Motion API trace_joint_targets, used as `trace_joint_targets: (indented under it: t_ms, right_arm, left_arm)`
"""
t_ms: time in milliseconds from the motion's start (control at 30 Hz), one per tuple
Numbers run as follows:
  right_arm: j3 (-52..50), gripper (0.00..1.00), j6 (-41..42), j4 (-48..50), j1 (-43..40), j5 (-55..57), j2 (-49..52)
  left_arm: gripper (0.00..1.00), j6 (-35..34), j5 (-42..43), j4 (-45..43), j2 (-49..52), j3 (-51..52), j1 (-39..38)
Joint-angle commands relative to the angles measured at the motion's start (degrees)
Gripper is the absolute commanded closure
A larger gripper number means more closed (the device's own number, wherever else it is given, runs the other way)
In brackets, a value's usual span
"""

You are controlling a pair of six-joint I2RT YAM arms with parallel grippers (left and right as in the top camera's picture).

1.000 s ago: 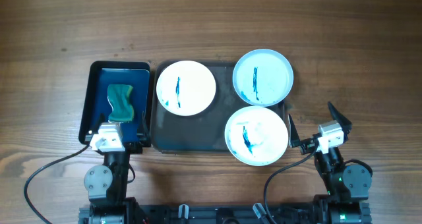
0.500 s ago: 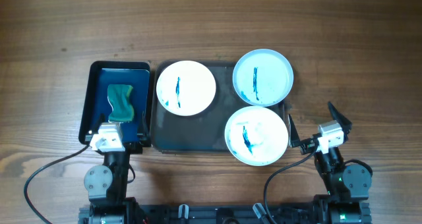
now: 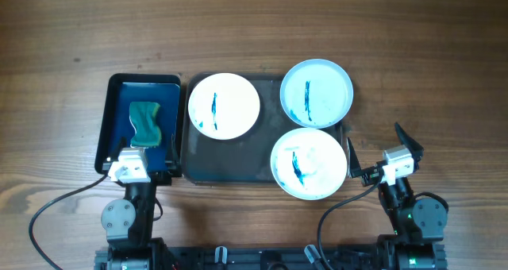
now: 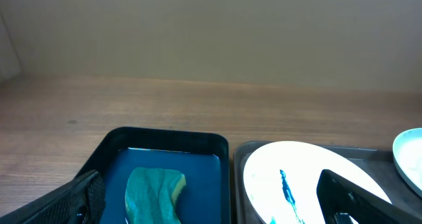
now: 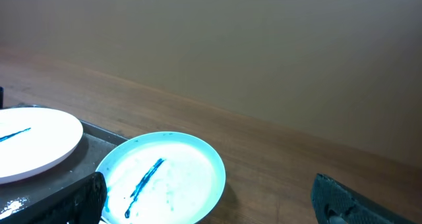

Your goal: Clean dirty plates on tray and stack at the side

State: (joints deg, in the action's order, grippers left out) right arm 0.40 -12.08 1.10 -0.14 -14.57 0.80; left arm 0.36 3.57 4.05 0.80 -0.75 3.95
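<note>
The dark grey tray (image 3: 230, 159) holds three white plates with blue streaks: one at its back left (image 3: 224, 105), one overhanging its back right corner (image 3: 317, 93), one at its front right (image 3: 309, 163). My left gripper (image 3: 141, 155) is open and empty at the near end of the blue tray, left of the grey tray. In the left wrist view (image 4: 217, 209) its fingers straddle the sponge and the back-left plate (image 4: 297, 178). My right gripper (image 3: 381, 149) is open and empty above the table right of the front-right plate. The right wrist view (image 5: 214, 207) shows the back-right plate (image 5: 165, 178) ahead.
A glossy blue tray (image 3: 119, 91) stands left of the grey tray with a teal-and-yellow sponge (image 3: 145, 123) lying in it, also in the left wrist view (image 4: 155, 194). Bare wooden table lies behind and to the right of the trays.
</note>
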Motion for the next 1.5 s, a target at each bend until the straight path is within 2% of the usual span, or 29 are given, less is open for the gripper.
trace_joint_targets:
  t_ms: [0,333,433,633,700,833,933,1033,1100,1267,1333,1400,1467]
  right_arm:
    - [-0.11,0.0,0.17,0.13,0.28,-0.44,0.22]
    - [-0.11,0.0,0.15,1.27,0.28,0.11,0.22]
    - [-0.11,0.0,3.3,2.01,0.28,-0.26,0.22]
    - [1.81,0.0,3.21,1.81,0.28,-1.31,0.59]
    - [4.13,0.0,3.23,1.79,0.28,-1.31,3.04]
    - [14.69,0.0,4.0,-0.33,0.28,-0.9,17.62]
    - [27.23,0.0,6.49,-3.74,0.28,-4.74,31.67]
    - [41.83,0.0,8.09,-13.03,0.28,-8.83,45.05]
    - [51.17,0.0,9.27,-21.46,0.28,-10.16,52.72]
    - [80.83,0.0,9.11,-53.96,0.28,-11.41,76.89]
    - [84.06,0.0,9.27,-55.43,0.28,-11.37,81.77]
    - [84.02,0.0,14.05,-54.84,0.28,-16.0,85.5]
    - [84.0,0.02,15.5,-53.62,0.61,-20.92,88.46]
  left_arm:
    - [0.0,0.72,0.92,0.02,-0.37,0.39,0.31]
    - [0.0,0.76,0.76,0.02,-0.37,0.39,0.31]
    - [0.0,0.79,-1.79,0.02,-0.37,0.39,0.31]
    - [0.0,0.94,-4.55,-0.42,-0.37,-0.15,0.35]
    - [0.0,0.9,-4.46,-0.22,0.09,-1.88,0.35]
    - [0.0,0.92,-3.54,1.42,6.78,-10.05,0.35]
    - [0.0,0.92,-1.4,4.33,18.49,-20.39,0.35]
    - [0.0,0.92,0.81,13.25,33.79,-34.34,0.35]
    - [0.0,0.9,2.4,21.31,43.71,-44.44,0.35]
    - [0.0,0.9,14.62,45.68,73.26,-75.43,0.35]
    - [0.0,0.57,17.29,49.81,79.84,-79.73,0.35]
    - [0.0,0.48,22.21,51.28,83.89,-79.73,0.35]
    - [0.0,0.48,22.62,52.19,86.03,-79.73,0.33]
